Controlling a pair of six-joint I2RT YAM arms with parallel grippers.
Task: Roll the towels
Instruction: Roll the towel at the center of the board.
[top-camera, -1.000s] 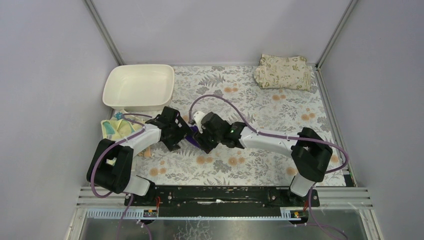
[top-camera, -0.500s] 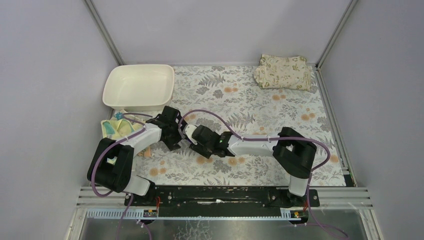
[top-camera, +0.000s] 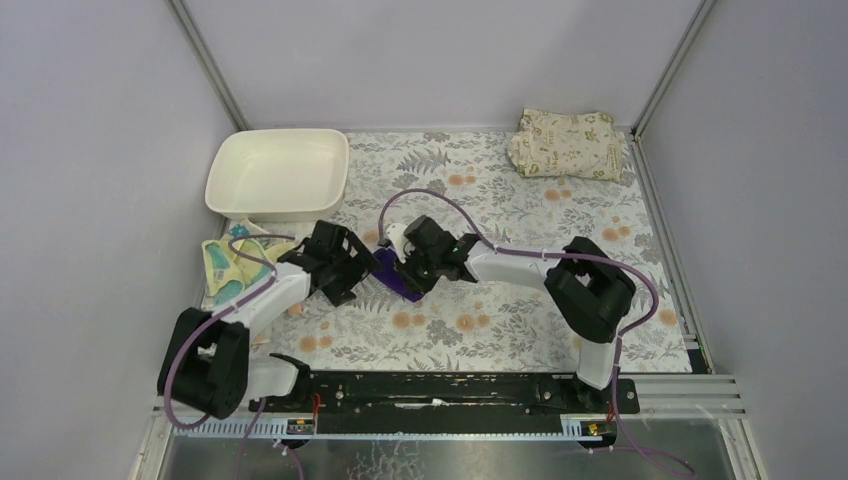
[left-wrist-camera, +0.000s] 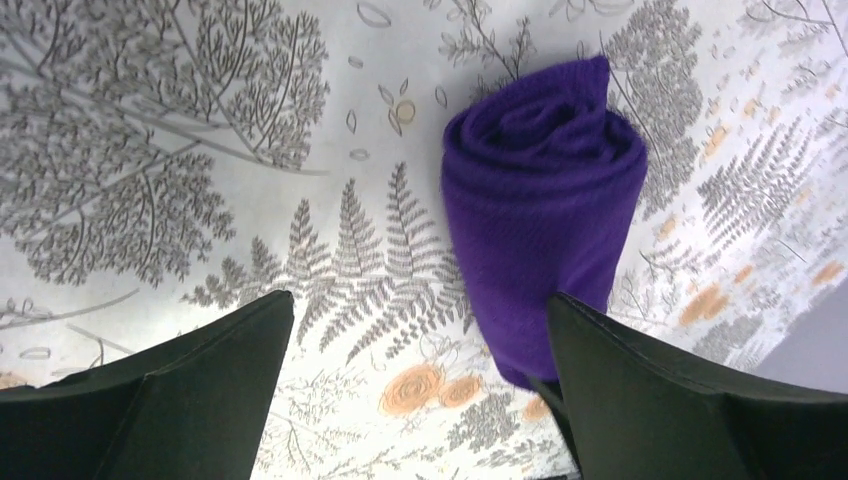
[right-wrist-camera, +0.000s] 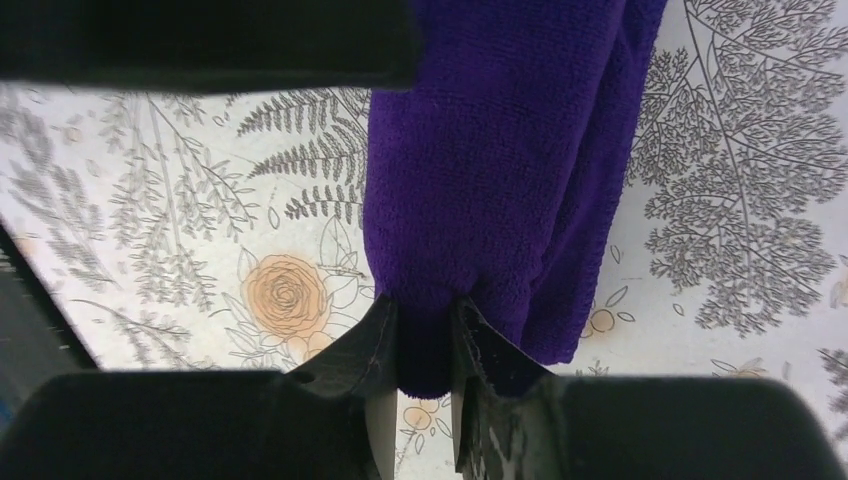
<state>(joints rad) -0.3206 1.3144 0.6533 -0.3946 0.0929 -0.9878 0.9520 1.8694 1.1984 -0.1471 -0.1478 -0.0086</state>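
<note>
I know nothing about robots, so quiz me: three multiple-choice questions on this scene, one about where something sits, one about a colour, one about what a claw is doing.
1. Where is the white tub?
A. at the far left of the table
B. in the far right corner
C. at the near edge, in the middle

2. What colour is the rolled towel?
A. red
B. green
C. dark purple

3. What is the right gripper doing?
A. hanging wide open in the air
B. pinching one end of the rolled towel
C. lifting a cup

Answers:
1 A, since the top view shows the tub at the far left.
2 C, since both wrist views show dark purple cloth.
3 B, since its wrist view shows the fingers closed on the towel's end.
</note>
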